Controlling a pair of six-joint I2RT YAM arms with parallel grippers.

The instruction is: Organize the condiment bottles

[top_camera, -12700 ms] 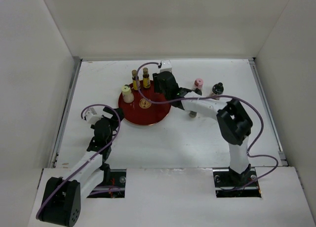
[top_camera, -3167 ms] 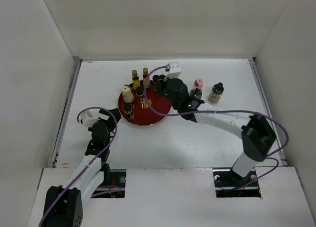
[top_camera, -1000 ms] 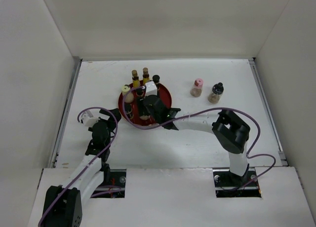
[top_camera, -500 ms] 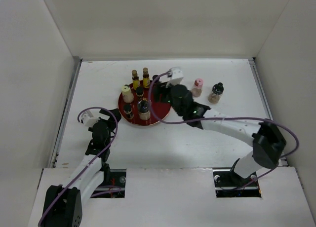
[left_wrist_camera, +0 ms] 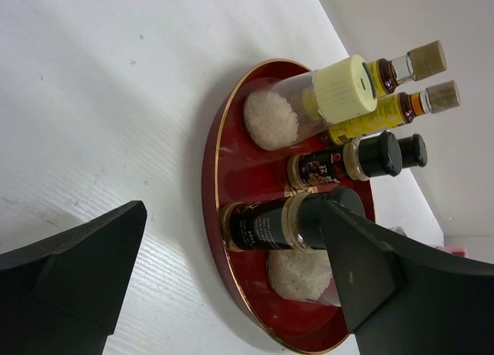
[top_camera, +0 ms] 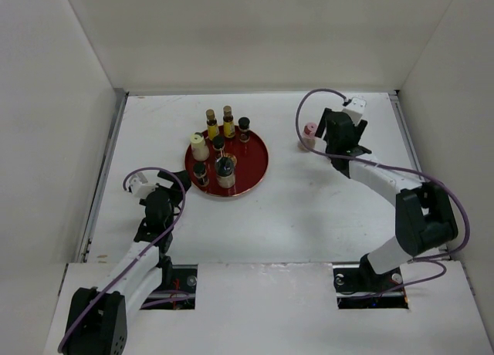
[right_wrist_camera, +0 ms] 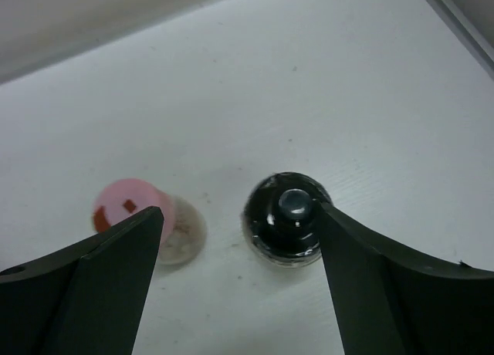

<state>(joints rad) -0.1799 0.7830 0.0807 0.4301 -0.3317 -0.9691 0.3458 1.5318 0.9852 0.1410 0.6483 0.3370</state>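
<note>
Nearest, the left end effector (top_camera: 166, 191) hangs spread and empty over the white tabletop (top_camera: 309, 216). Beyond it, one round glossy red tray (top_camera: 252, 159) holds seven small upright bottles (top_camera: 200, 148). Far right, the right end effector (right_wrist_camera: 239, 210) gapes above one dark-capped glass shaker (right_wrist_camera: 287, 216), beside one pink-capped bottle (right_wrist_camera: 127, 204).

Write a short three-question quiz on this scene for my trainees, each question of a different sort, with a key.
1. True or false: the pink-capped bottle stands on the red tray.
2. Which arm's gripper is above the dark-capped bottle that stands off the tray? A. left B. right C. neither
3. Fill in the gap: the right gripper has its jaws ____.

Key: 1. False, it stands on the table beside the dark-capped bottle. 2. B. 3. open.
</note>
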